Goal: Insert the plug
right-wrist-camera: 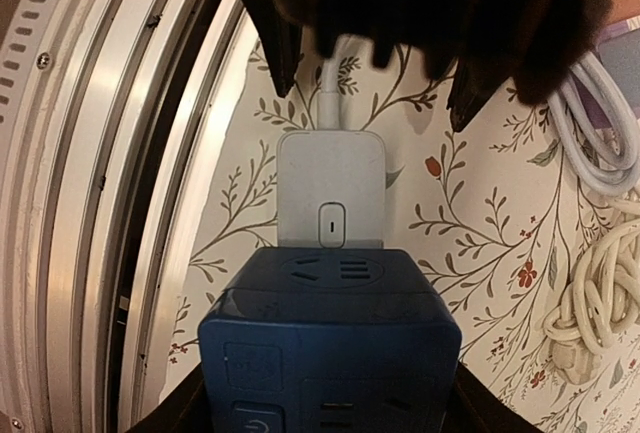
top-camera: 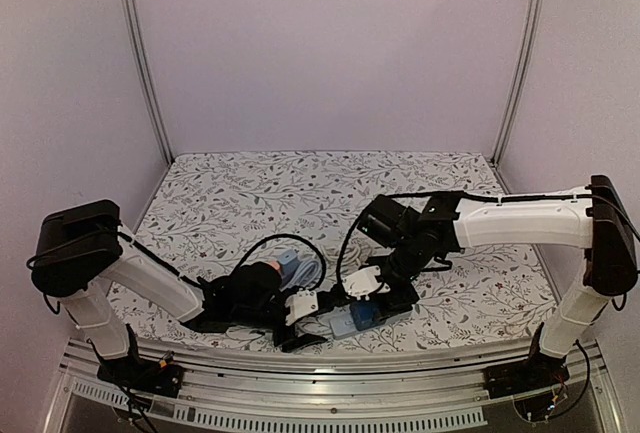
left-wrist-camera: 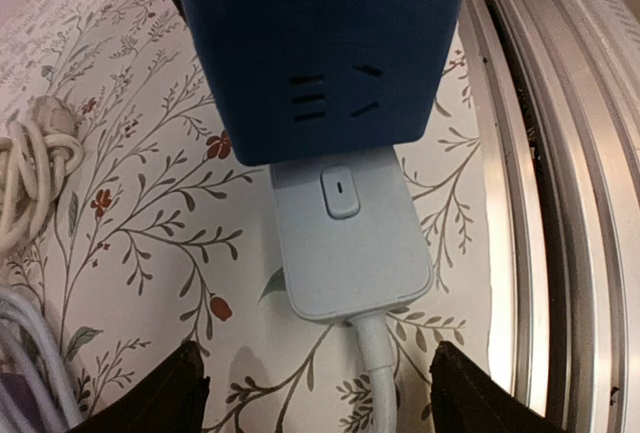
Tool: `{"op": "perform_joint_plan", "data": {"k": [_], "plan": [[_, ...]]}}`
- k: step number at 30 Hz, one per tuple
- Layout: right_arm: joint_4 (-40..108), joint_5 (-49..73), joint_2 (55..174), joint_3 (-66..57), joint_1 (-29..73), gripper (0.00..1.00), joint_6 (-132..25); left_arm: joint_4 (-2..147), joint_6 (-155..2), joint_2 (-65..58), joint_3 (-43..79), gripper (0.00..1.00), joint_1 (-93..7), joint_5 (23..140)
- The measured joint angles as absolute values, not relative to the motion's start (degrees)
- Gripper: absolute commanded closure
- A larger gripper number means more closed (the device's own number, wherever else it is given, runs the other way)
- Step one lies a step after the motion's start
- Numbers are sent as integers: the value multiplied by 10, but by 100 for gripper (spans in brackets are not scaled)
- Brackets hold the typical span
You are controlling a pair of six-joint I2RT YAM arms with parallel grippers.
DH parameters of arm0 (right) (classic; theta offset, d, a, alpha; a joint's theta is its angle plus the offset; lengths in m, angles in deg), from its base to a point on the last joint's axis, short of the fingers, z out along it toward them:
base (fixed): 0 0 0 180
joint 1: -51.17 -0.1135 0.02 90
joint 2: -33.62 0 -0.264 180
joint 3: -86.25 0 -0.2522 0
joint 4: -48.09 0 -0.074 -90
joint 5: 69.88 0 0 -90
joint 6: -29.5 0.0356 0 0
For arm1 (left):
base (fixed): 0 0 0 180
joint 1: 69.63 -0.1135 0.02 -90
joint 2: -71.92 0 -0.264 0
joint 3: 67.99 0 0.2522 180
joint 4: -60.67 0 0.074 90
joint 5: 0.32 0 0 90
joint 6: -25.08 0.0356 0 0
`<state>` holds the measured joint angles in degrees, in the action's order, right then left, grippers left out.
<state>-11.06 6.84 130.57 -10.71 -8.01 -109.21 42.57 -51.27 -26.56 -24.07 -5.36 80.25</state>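
Note:
A blue cube plug point(right-wrist-camera: 330, 353) stands partway along a pale grey power strip point(right-wrist-camera: 330, 188) that lies flat on the floral cloth near the front edge. The strip's button point(left-wrist-camera: 341, 194) shows just clear of the cube point(left-wrist-camera: 320, 53). My right gripper point(right-wrist-camera: 325, 398) is shut on the cube, a finger on each side. My left gripper point(left-wrist-camera: 325, 398) is open, its dark fingertips point(left-wrist-camera: 175, 393) either side of the strip's white cable point(left-wrist-camera: 378, 373), not touching it. In the top view the cube point(top-camera: 366, 312) and strip point(top-camera: 342, 326) sit between the left gripper point(top-camera: 300, 333) and the right gripper point(top-camera: 378, 298).
The aluminium rail point(left-wrist-camera: 560, 153) runs along the table's front edge right beside the strip; it also shows in the right wrist view point(right-wrist-camera: 100, 153). Coiled white cables point(right-wrist-camera: 590, 303) lie on the cloth behind, also in the left wrist view point(left-wrist-camera: 30, 173) and the top view point(top-camera: 300, 268).

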Motion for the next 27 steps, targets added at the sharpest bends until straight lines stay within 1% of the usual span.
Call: {"op": "perform_joint_plan", "data": {"k": [14,27], "plan": [[-111,64,1319,-101,-80,100,-1084,424,-517,-266,-241,22,-59,799],[-86,52,1329,-119,-74,100,-1073,424,-532,-266,-243,24,-66,801]]}}
